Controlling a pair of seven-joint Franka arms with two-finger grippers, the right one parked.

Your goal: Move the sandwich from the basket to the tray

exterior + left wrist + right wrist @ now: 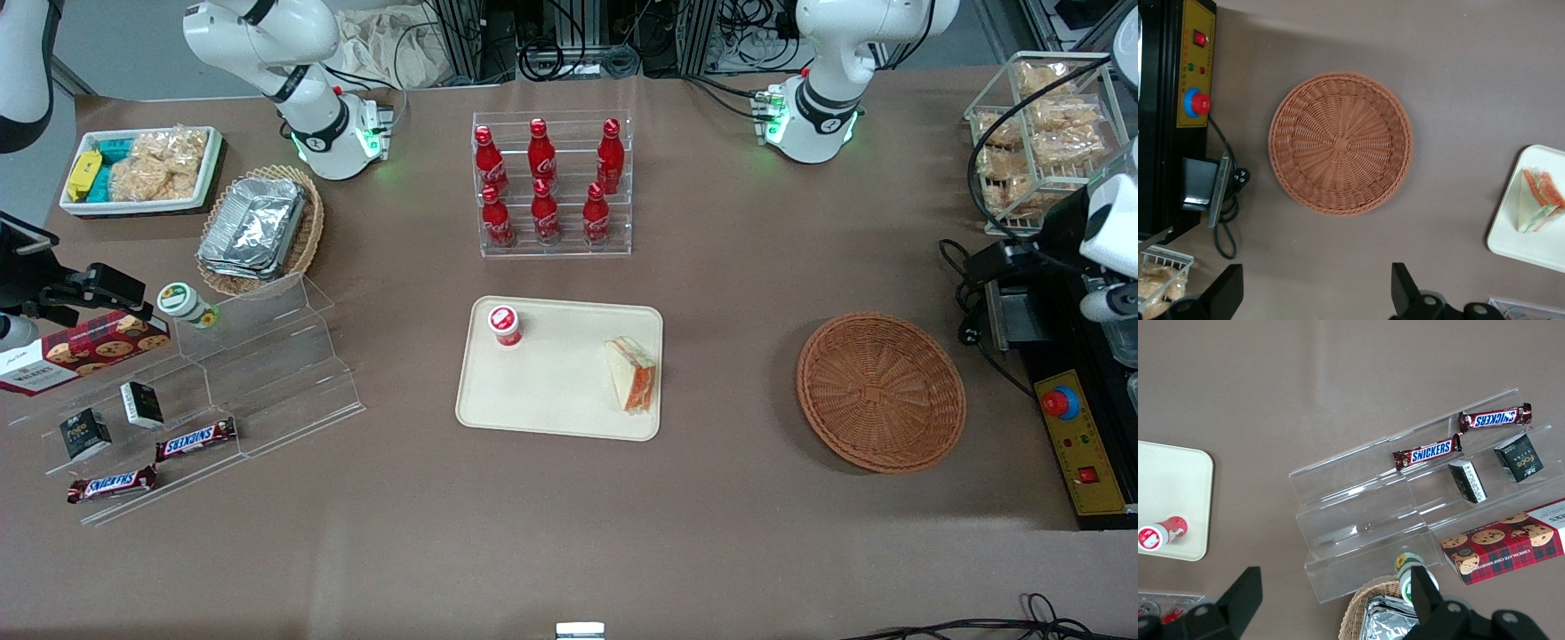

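Observation:
The sandwich (pixel 633 373), a wrapped pale wedge with orange-red and green filling, lies on the cream tray (pixel 551 391) at the tray's end toward the working arm. The wrist view also shows the sandwich (pixel 1538 200) on a corner of the tray (pixel 1510 241). The round reddish-brown basket (pixel 880 391) stands on the table beside the tray with nothing in it. My left gripper (pixel 1317 267) hangs high over the table, open wide and holding nothing. It is a little farther from the front camera than the basket (pixel 1340 143).
A small red-capped cup (pixel 505 324) lies on the tray. A rack of red bottles (pixel 551 182) stands farther back. A control box with a red stop button (pixel 1076 436) and a wire rack of snack bags (pixel 1040 133) lie at the working arm's end.

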